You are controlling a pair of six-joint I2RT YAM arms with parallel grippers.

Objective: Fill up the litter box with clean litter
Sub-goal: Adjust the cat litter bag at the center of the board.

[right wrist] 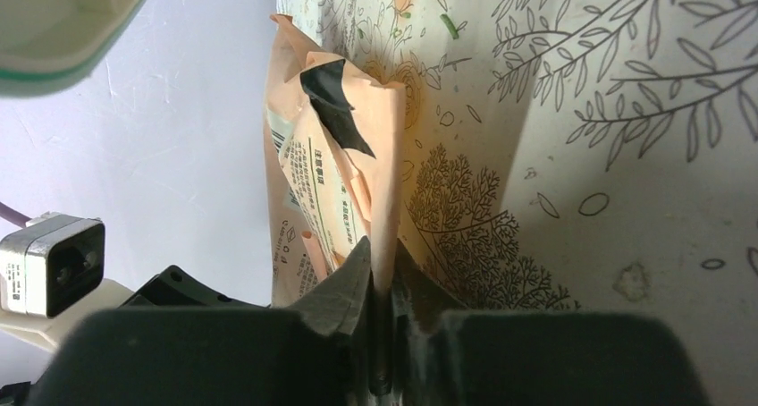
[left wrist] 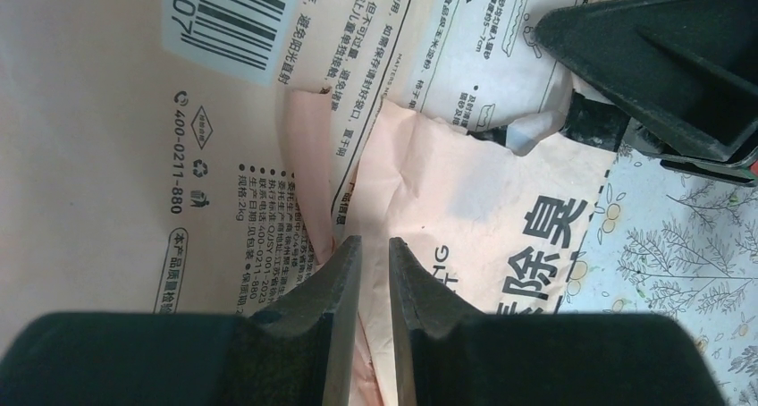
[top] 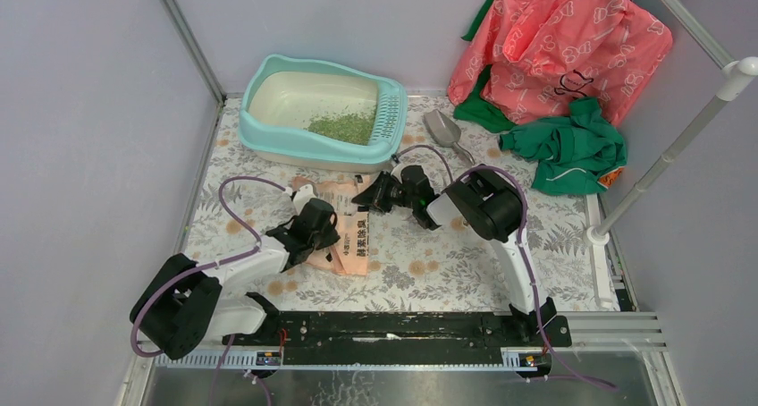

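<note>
- Nearest the tabletop's (top: 447,267) near edge, the left gripper (left wrist: 374,245) has its fingers almost together, over the peach paper bag (top: 357,238) lying mid-table.
- Right gripper (right wrist: 383,256) is clamped on an edge of the same bag.
- At the far left corner sits the litter box (top: 295,152), with the clean litter (top: 344,125) heaped beside its grille end.
- Grey scoop (top: 442,131) lies just right of the box.

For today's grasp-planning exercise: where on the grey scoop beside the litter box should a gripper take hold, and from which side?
Take the grey scoop by its narrow handle, which points toward the near edge; the bowl looks too wide. Come down from above, fingers straddling the handle, since it lies flat on the table right of the litter box.
</note>
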